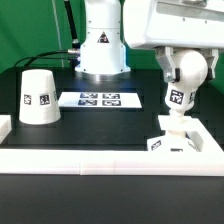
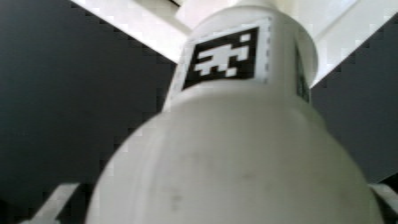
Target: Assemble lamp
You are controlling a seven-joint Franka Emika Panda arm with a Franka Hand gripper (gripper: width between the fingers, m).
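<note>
End effector (image 1: 186, 68) spread wide, clamped round the ball of the bulb (image 1: 178, 98), which is tilted above the square base (image 1: 182, 143), four o'clock from the marker board (image 1: 97, 99). Shade (image 1: 40, 96) sits on the counter (image 1: 100, 125), nine o'clock of that board.

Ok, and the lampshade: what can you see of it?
The shade is a matte white truncated cone, plastic-looking, with several black-and-white square tags on its side. It stands upright, narrow end up and wide end down, on the black table at the exterior view's left, apart from the marker board. Nothing else touches it. The wrist view does not show it.
</note>
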